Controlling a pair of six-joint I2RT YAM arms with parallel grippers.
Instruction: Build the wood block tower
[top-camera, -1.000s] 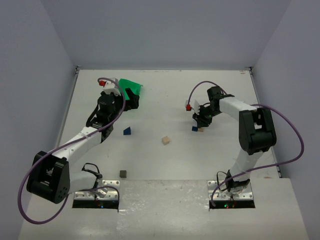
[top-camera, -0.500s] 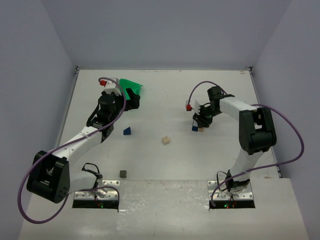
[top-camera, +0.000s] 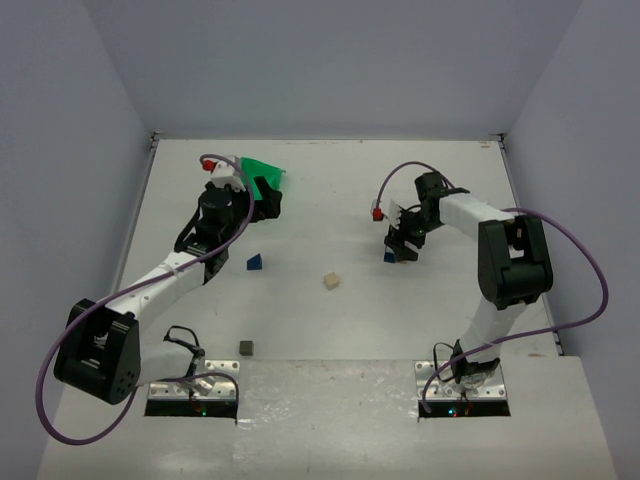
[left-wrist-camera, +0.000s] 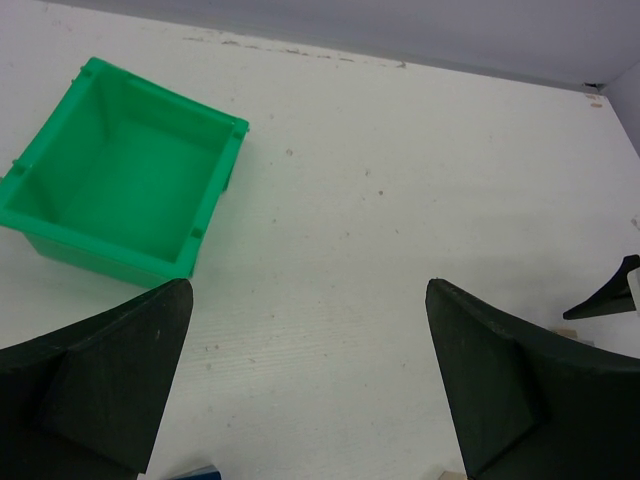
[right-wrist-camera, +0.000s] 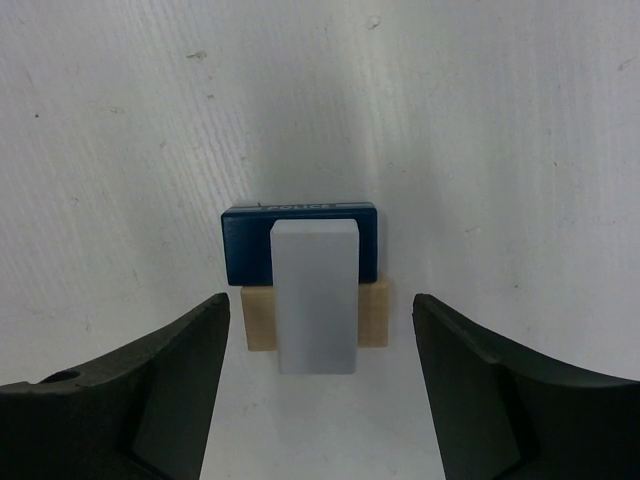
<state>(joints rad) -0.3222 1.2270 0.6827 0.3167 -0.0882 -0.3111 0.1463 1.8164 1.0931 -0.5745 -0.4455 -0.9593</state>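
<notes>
The wood block tower (top-camera: 392, 257) stands at the table's right. In the right wrist view it is a white slab (right-wrist-camera: 316, 296) lying across a blue block (right-wrist-camera: 246, 256) and a tan block (right-wrist-camera: 258, 320). My right gripper (right-wrist-camera: 320, 305) is open, its jaws on either side of the slab and clear of it. Loose on the table are a blue wedge (top-camera: 255, 262), a tan cube (top-camera: 331, 281) and a dark cube (top-camera: 246, 347). My left gripper (left-wrist-camera: 310, 290) hangs wide open over bare table with nothing between its fingers, beside the green bin.
The green plastic bin (left-wrist-camera: 120, 180) sits at the back left (top-camera: 262, 172), with nothing inside it that I can see. Grey walls close off the table on three sides. Both arm bases are bolted at the near edge.
My right jaws have opened off the white slab, which stays lying on the stack. The left arm has shifted slightly towards the bin.
</notes>
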